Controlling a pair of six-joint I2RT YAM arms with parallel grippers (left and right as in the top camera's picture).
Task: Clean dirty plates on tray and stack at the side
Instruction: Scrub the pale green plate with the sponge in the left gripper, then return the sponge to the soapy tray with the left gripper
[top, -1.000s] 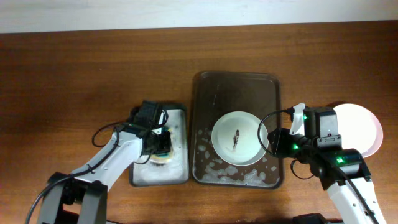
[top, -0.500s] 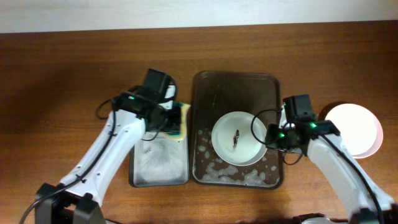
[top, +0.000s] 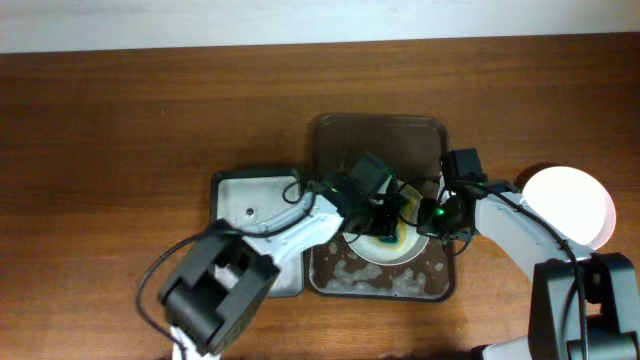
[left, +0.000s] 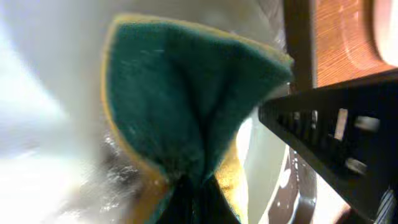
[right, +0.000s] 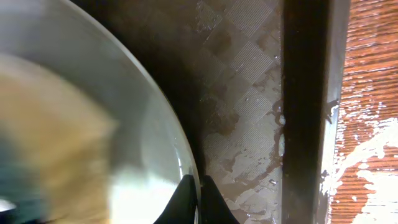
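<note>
A white plate (top: 352, 243) lies on the dark brown tray (top: 335, 140). My left gripper (top: 388, 222) is shut on the green-yellow sponge (left: 174, 99) and presses it onto the plate's centre. My right gripper (top: 432, 215) is shut on the plate's right rim (right: 180, 155), one finger on each side. Two more plates are stacked on the table right of the tray, a white one (top: 568, 200) on a pale pink one (top: 608, 230). The smear on the tray's plate is partly hidden under the sponge.
A smaller grey tray (top: 255, 195) with foam stands left of the brown tray. White foam (top: 380, 280) lies along the brown tray's front part. Bare wooden table surrounds both trays.
My left gripper lifted the sponge off the grey tray and carried it right onto the white plate. My right gripper moved down and closed on the plate's rim.
</note>
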